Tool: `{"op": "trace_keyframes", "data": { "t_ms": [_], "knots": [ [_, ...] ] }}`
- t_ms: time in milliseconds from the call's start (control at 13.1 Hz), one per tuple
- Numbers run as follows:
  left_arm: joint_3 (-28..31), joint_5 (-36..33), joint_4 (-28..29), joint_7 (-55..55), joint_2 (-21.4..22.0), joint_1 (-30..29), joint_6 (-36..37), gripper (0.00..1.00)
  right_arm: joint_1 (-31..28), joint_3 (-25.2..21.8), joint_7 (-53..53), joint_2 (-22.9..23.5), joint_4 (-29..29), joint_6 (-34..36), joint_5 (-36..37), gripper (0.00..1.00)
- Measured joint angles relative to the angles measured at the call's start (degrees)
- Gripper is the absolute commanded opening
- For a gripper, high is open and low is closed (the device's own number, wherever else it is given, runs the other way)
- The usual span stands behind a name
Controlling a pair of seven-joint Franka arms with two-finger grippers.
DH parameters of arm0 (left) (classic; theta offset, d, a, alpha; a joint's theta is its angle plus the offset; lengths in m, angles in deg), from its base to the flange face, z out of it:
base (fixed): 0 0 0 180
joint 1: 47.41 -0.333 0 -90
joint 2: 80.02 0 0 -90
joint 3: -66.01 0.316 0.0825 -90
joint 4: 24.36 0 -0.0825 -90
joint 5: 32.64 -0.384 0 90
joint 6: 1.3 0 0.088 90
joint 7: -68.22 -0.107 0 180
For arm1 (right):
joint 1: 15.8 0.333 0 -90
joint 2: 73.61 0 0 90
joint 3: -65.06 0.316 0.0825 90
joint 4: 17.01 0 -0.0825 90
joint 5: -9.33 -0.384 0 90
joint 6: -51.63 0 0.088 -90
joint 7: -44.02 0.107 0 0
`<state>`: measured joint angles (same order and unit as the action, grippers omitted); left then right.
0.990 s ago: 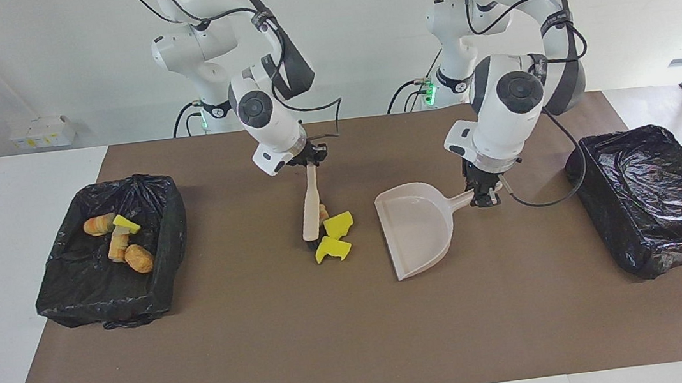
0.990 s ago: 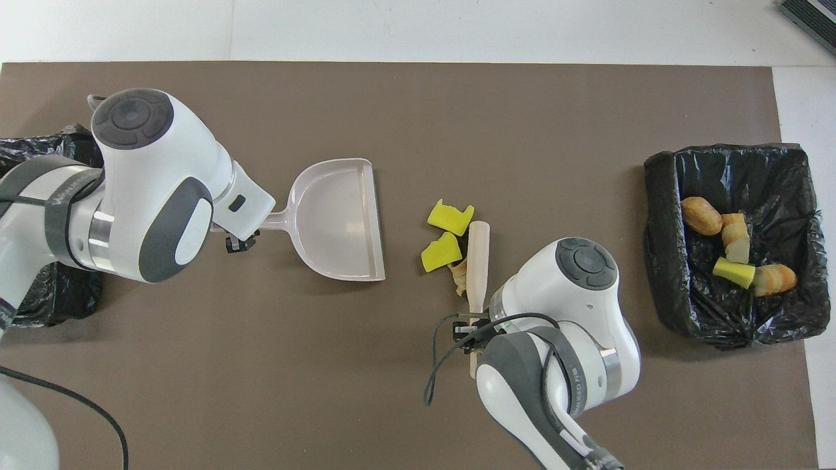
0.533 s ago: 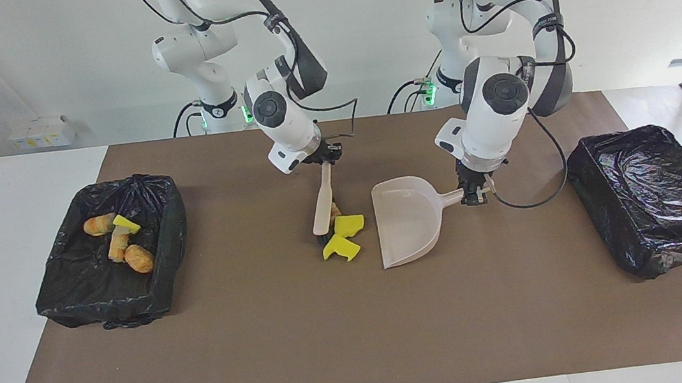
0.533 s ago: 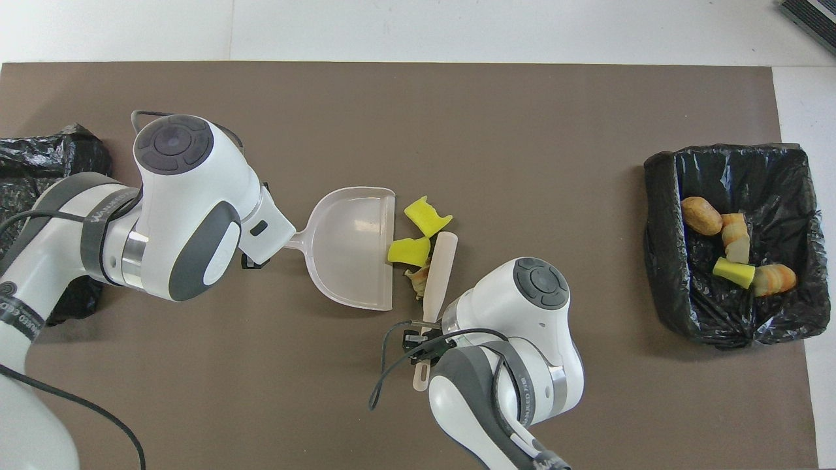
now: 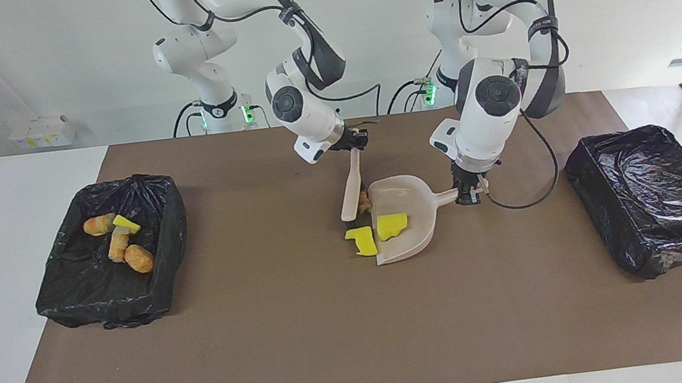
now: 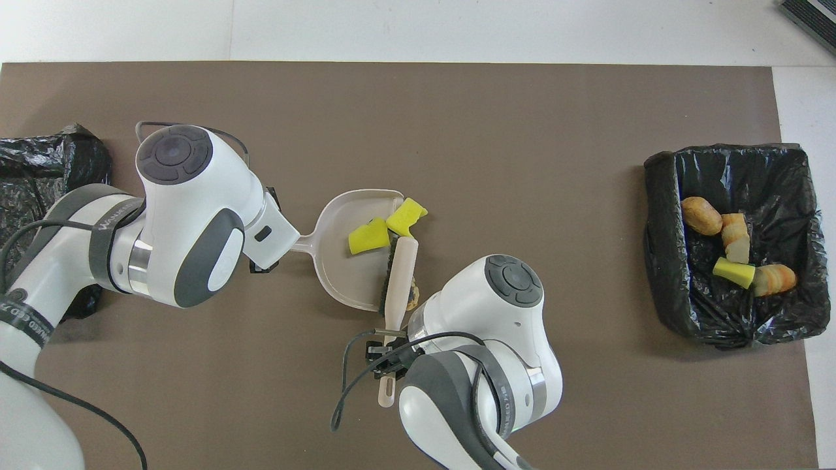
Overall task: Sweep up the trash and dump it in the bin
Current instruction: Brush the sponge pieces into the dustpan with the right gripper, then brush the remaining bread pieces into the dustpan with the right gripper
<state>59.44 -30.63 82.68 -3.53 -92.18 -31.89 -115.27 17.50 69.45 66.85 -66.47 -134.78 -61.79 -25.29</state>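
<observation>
My left gripper (image 5: 467,192) (image 6: 260,264) is shut on the handle of the beige dustpan (image 5: 415,207) (image 6: 343,277), which lies on the brown mat in the middle of the table. My right gripper (image 5: 356,143) (image 6: 388,341) is shut on the handle of the brush (image 5: 350,185) (image 6: 400,271), whose head stands at the pan's mouth. One yellow trash piece (image 5: 392,226) (image 6: 369,236) lies inside the pan. A second yellow piece (image 5: 362,241) (image 6: 406,217) sits at the pan's lip. A tan lump (image 5: 365,201) (image 6: 413,301) rests against the brush head.
A black-lined bin (image 5: 103,305) (image 6: 661,261) at the right arm's end holds several trash pieces (image 5: 122,242) (image 6: 735,245). Another black-lined bin (image 5: 657,207) (image 6: 39,170) stands at the left arm's end, partly under the left arm in the overhead view.
The brush swept the pieces toward the left arm's end while the dustpan slid to meet them. One yellow piece went from the mat into the pan.
</observation>
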Motion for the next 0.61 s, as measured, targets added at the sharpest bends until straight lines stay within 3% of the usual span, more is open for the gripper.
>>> {"op": "trace_keyframes", "data": {
  "t_ms": [228,457,609],
  "knots": [
    [0.0,1.6,0.5,-0.8,0.0,0.4,-0.5,0.0,-1.6,-0.2,-1.8,-1.2,3.9,9.8,18.8,0.0],
    [0.4,5.4,0.7,-4.9,0.0,-0.9,-1.2,0.0,-4.3,-0.4,-12.9,0.2,4.2,11.2,31.5,0.0],
    [0.6,6.2,0.7,-6.2,0.0,-1.8,-1.3,0.0,-5.3,-0.4,-15.1,3.5,5.5,11.2,36.0,0.0]
  ]
}}
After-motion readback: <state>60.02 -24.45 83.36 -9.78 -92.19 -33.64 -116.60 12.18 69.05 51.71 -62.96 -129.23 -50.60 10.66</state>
